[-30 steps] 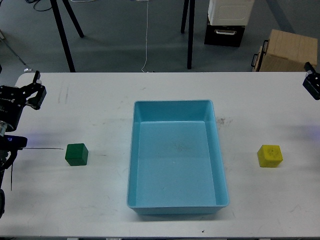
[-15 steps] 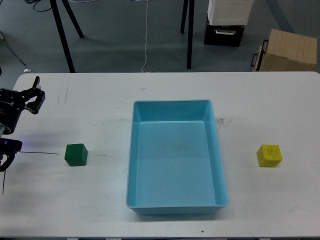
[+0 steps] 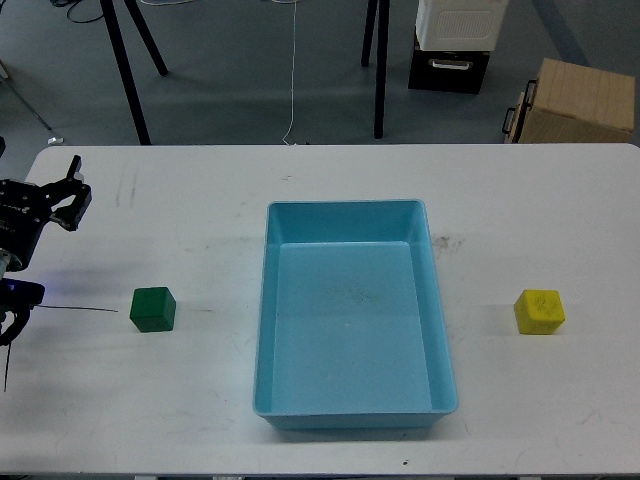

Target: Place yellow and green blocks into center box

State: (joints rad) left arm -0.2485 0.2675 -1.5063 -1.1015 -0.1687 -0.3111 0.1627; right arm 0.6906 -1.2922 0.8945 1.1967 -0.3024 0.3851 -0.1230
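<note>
From the head view, a white tabletop (image 3: 200,400) fills most of the frame, and a light blue box (image 3: 350,315) sits at its centre. The box is an open rectangular tray with its long axis running away from the robot, from the near edge toward the far edge; its short sides face the near and far edges, its opening faces up, and nothing lies inside it. To the left of the box, well apart from it, the green block (image 3: 153,309) rests flat on the tabletop, a small cube turned slightly so one corner edge faces the camera, with no long axis to speak of. To the right of the box, also well apart, the yellow block (image 3: 540,311) rests flat on the tabletop, likewise a cube turned slightly, at about the same depth as the green one. The left pincer (image 3: 70,190) shows at the far left edge, above the tabletop and beyond the green block, not touching it; its two dark fingers stand apart with a visible gap between them and hold nothing. The right pincer is out of the frame. A thin dark wire sticks out from the left arm over the tabletop, left of the green block. Beyond the far edge of the tabletop, on the grey floor, stand black tripod legs (image 3: 125,70), a white and black case (image 3: 455,45) and a wooden cabinet (image 3: 580,100).
</note>
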